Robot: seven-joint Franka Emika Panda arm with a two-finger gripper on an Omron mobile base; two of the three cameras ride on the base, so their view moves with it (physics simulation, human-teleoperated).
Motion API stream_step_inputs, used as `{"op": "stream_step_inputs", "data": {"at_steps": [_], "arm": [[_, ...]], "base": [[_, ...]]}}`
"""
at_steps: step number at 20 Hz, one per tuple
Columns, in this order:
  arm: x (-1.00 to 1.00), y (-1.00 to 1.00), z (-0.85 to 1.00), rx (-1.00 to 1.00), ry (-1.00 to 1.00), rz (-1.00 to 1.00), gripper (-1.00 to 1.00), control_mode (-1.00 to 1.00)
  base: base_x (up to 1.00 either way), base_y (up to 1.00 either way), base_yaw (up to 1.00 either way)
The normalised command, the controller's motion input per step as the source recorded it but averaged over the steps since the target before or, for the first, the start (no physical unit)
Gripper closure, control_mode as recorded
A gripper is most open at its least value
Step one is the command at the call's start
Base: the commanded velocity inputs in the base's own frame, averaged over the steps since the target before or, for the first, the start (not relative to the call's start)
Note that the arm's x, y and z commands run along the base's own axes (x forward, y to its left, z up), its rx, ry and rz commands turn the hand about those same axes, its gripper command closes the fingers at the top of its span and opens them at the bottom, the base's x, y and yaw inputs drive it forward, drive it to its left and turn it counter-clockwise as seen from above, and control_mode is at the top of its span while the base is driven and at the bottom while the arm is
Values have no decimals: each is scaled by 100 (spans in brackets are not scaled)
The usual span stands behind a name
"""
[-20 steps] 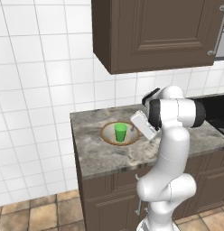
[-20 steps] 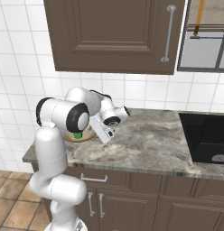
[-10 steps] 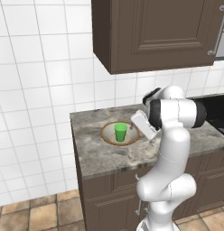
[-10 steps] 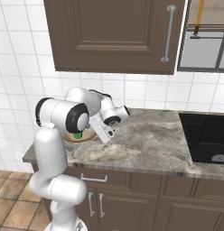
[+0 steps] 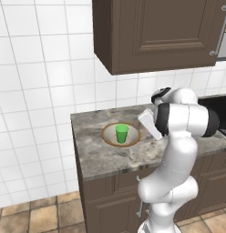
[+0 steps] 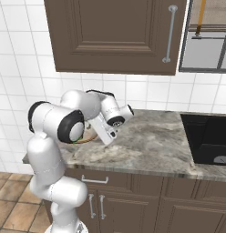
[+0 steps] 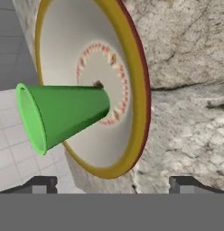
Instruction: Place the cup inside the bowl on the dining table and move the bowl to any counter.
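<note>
Hand view: gripper (image 7: 111, 182) jaws wide apart, empty, just beside bowl (image 7: 136, 90) rim; cup (image 7: 64, 113) upright inside bowl, on counter (image 5: 101, 154).

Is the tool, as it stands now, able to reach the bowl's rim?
Probably yes. The open tool sits right beside the bowl on the counter, with the rim between its fingertips and nothing blocking; the cup stands at the centre, away from the rim.

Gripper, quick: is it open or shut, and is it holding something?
Gripper: open, holding nothing; the cup stands in the bowl on the counter.
</note>
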Motion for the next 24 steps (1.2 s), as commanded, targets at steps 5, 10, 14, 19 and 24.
{"op": "stream_step_inputs", "data": {"at_steps": [5,10,14,19,24], "arm": [[-80,0,23,0,0,0,-100,-100],[-76,0,40,0,0,0,-100,-100],[-63,0,51,0,0,0,-100,-100],[-64,0,55,0,-1,0,-100,-100],[-67,0,59,-3,-4,0,-100,-100]], "base": [[0,0,0],[0,0,0],[0,0,0],[0,0,0],[0,0,0]]}}
